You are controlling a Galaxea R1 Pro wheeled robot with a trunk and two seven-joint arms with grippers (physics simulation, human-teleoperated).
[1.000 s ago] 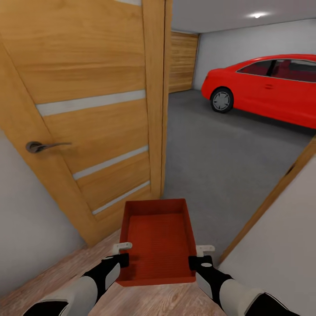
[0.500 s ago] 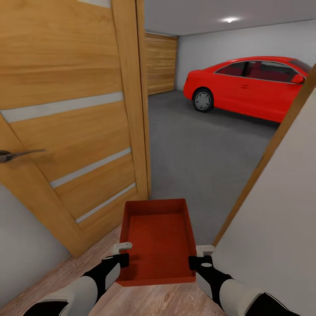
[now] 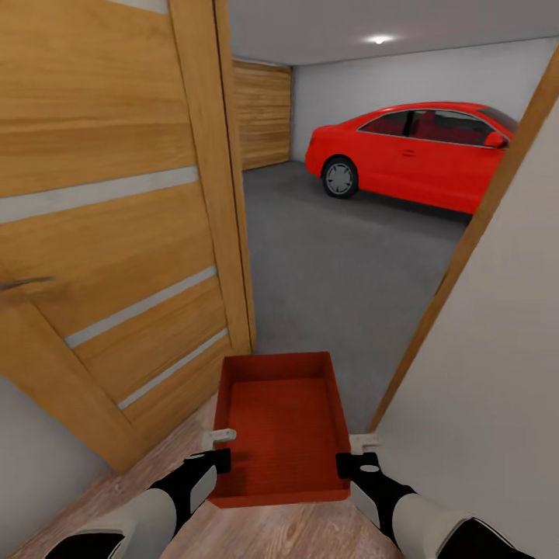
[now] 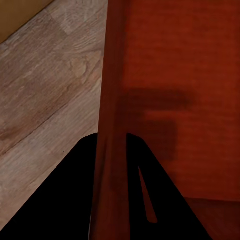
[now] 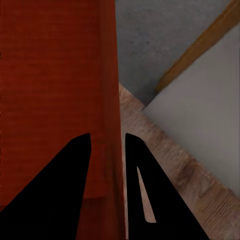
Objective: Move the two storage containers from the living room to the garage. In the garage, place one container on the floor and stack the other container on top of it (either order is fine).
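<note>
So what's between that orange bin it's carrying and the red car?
In the head view, bare dark grey floor alone runs from the storage container through the open doorway to the red car.

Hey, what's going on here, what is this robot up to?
The robot is carrying one orange-red storage container with both arms: the left gripper clamps one side wall, the right gripper the other. It stands on wood flooring at an open wooden door, facing the garage with its grey floor. A red car is parked inside.
</note>
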